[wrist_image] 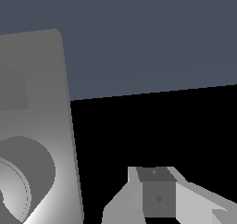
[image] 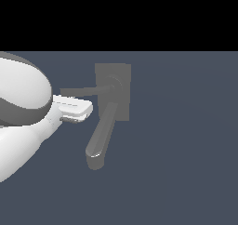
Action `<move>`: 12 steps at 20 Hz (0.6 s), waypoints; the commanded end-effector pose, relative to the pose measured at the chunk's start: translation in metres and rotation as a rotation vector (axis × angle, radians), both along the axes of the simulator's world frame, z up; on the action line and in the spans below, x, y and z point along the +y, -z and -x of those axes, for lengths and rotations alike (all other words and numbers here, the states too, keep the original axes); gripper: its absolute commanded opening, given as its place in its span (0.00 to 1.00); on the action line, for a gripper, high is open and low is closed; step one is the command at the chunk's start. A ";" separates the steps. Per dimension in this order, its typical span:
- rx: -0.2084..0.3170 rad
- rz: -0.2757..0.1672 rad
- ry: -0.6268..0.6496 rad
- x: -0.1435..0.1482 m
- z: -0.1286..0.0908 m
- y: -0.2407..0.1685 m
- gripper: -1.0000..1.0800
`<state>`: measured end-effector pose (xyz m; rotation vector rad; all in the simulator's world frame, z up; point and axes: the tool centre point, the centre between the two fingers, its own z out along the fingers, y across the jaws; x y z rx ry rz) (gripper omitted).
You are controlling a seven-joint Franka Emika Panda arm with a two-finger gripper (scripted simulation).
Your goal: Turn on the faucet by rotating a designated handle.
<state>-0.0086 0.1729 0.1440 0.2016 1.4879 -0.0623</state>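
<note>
The matte grey faucet (image: 113, 91) has a rectangular block base, and its thick rounded spout (image: 100, 138) slants down toward the exterior view's left. The thin flat handle (image: 81, 91) runs from a round hub (image: 115, 84) out to the exterior view's left. My gripper (image: 86, 110) sits just below the handle's outer half, beside the spout's upper part. Its white fingers lie close together with nothing between them. I cannot tell whether it touches the handle. The wrist view shows the faucet block (wrist_image: 41, 93), the round hub (wrist_image: 28, 177) and my gripper (wrist_image: 159, 193); the handle bar is out of sight there.
My glossy white arm (image: 21, 122) fills the exterior view's left side. The faucet stands on a plain blue-grey floor (image: 186, 140), with black background above it.
</note>
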 end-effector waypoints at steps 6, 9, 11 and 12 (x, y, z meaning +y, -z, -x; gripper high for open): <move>0.022 0.015 0.005 -0.009 0.003 0.003 0.00; 0.036 0.029 0.004 -0.012 0.005 0.005 0.00; 0.048 0.047 0.004 -0.016 0.006 0.008 0.00; 0.055 0.056 0.003 -0.018 0.006 0.010 0.00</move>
